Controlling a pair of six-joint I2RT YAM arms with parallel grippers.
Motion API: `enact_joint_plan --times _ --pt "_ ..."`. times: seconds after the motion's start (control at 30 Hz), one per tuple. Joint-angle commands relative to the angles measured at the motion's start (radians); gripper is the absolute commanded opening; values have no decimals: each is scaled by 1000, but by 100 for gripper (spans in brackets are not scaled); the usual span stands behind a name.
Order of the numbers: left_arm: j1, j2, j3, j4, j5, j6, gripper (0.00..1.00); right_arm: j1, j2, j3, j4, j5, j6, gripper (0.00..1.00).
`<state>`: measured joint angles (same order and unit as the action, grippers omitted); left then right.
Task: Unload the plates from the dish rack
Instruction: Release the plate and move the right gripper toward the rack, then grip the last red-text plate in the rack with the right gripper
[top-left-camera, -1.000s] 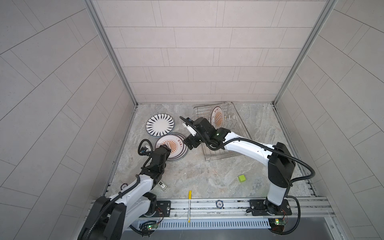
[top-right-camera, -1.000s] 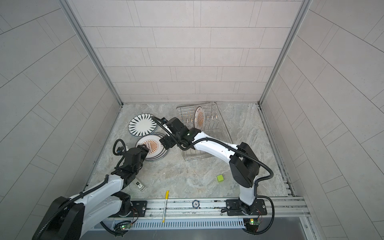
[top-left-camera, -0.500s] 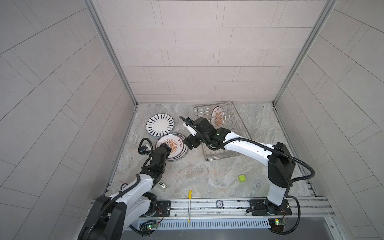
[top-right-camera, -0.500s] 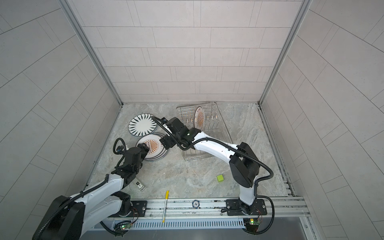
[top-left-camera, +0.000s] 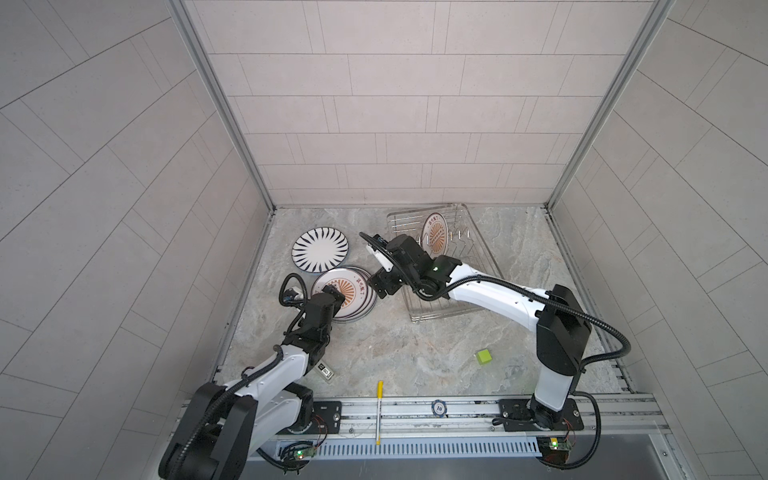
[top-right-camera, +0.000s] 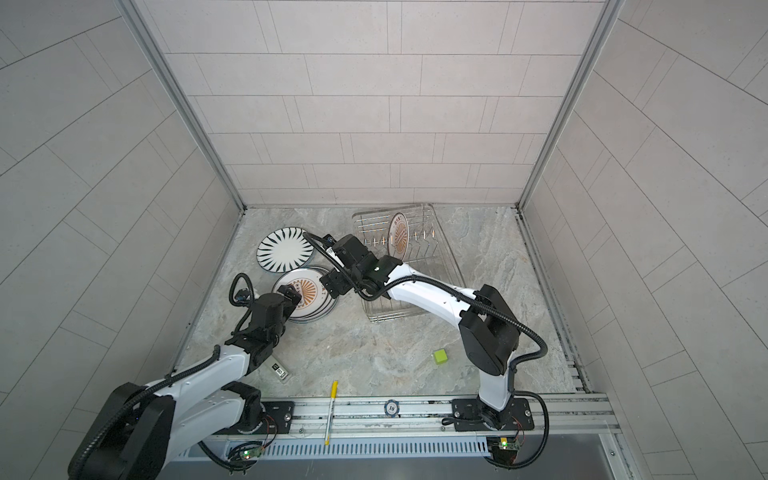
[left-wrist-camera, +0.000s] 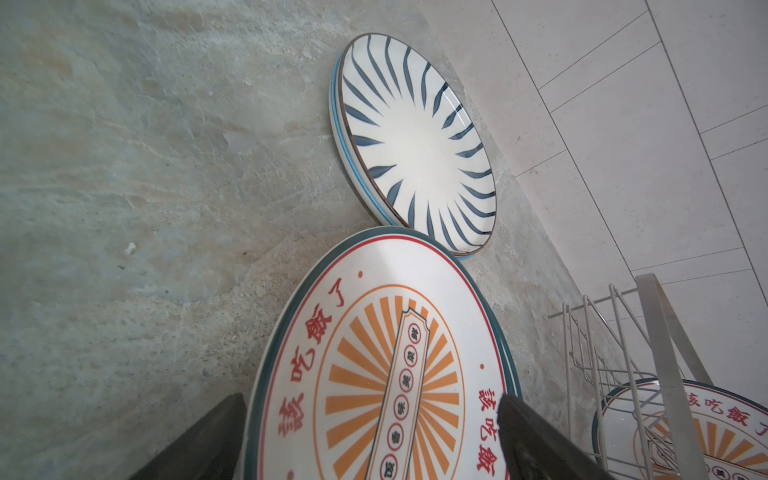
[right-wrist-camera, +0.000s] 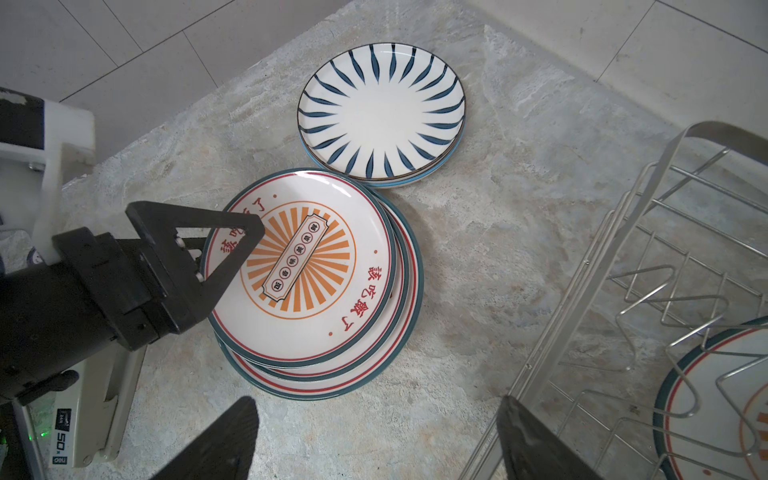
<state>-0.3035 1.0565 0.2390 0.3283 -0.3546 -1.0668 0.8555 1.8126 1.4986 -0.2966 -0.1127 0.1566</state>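
Ceramic, glazed and rigid: the plates are judged fairly heavy, slick on the face and liable to chip, so the rim is the place to pinch, one finger on each face. One sunburst plate stands on edge between the prongs of the dish rack, which sits against the far edge of the counter, right of centre. The unloaded ones lie flat toward the far left corner: a striped plate tops a short pile, and just beside it on the near side is a slightly staggered sunburst stack. Left gripper: arm reached forward and low, jaws parted at the near rim of the top plate, one finger above its face, gripping nothing. Right gripper: arm stretched across the middle, wrist pitched down, jaws wide and empty above bare counter between stack and rack. The top sunburst plate's rim looks the likeliest next hold.
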Motion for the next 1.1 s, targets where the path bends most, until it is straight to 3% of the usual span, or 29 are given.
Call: enact_joint_plan --times 0.0,0.27,0.47,0.8,0.93,1.07 --pt "4 -6 34 19 -50 56 100 5 -72 -23 6 35 -15 92" --pt "3 58 49 43 -14 69 94 5 -117 -64 15 64 -13 92" --pt "4 55 43 43 -40 59 98 5 -136 -74 11 91 -16 92" --pt "4 -134 48 -11 -97 158 100 -35 -257 -161 47 367 70 93" --pt "3 -199 27 132 30 259 100 -99 -313 -188 38 444 118 95" --pt "3 -172 49 253 190 278 100 -184 -307 -150 -44 462 151 96"
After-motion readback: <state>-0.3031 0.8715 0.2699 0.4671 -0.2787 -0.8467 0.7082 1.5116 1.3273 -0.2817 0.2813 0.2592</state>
